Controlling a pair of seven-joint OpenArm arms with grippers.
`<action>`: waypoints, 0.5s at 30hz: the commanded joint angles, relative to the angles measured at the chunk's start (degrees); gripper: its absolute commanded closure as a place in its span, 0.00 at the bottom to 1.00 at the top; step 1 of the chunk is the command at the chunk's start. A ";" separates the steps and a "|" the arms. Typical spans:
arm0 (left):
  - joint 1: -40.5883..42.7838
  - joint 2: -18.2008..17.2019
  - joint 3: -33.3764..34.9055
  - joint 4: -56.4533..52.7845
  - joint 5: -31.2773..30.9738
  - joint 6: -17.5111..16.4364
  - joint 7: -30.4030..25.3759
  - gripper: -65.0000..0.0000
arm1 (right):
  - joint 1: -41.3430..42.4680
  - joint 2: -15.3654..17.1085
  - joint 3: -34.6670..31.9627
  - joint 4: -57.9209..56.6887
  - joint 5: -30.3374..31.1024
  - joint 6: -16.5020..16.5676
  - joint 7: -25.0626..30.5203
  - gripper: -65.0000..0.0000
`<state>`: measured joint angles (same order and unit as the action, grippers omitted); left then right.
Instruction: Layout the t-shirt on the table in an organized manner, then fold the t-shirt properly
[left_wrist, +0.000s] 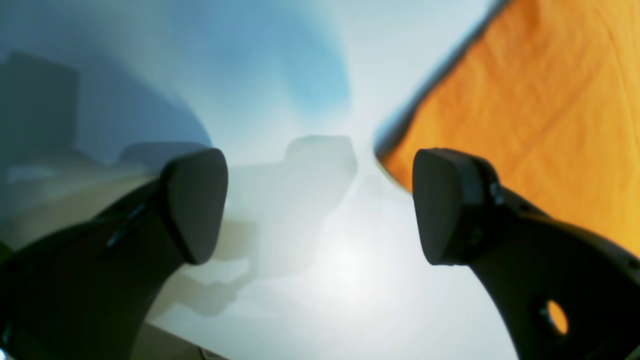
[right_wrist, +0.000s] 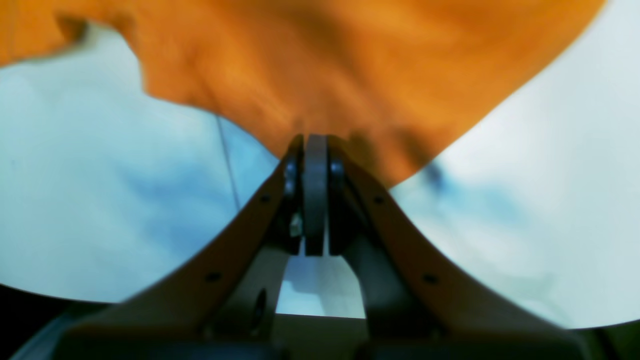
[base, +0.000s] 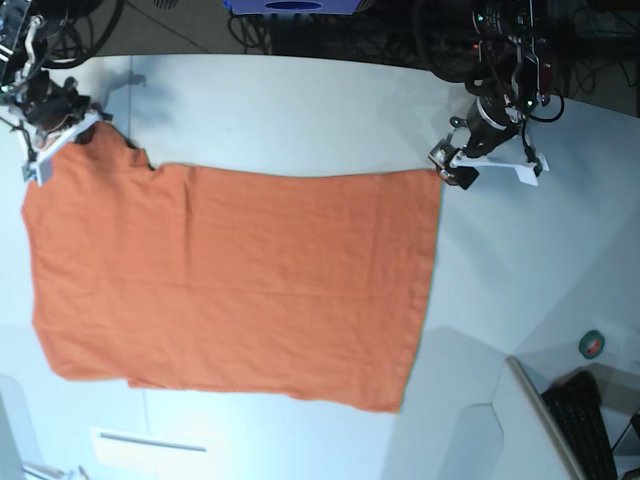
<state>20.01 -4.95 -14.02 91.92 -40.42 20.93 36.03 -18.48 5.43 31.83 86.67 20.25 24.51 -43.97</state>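
While the shirt (base: 230, 280) lies flat on the table (base: 300, 110), the right gripper (right_wrist: 315, 145) pinches its corner. The left gripper (left_wrist: 320, 205) gapes empty beside its edge.

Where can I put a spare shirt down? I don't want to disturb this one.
Bare table lies along the far edge beyond the t-shirt, and to the side past the left tool. The corner at the right tool is crowded.

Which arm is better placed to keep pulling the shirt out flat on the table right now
Right. The right pincer is shut on the t-shirt at its corner, while the left pincer is open over bare table beside the hem.
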 joint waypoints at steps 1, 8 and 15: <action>-0.36 -0.02 -0.09 1.22 0.12 -0.40 -0.73 0.14 | -0.20 0.33 1.97 2.60 0.54 0.23 0.93 1.00; -2.12 1.57 1.41 0.70 0.12 -0.49 -0.73 0.15 | -0.20 -2.93 8.65 10.34 0.63 0.59 0.67 1.00; -6.16 1.48 1.41 -6.51 0.12 -0.49 -0.65 0.15 | -1.78 -2.93 14.89 10.34 14.43 0.59 0.67 0.33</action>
<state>13.89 -3.27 -12.64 85.23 -39.75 20.32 34.48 -19.88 1.06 45.80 96.23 35.59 25.39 -44.77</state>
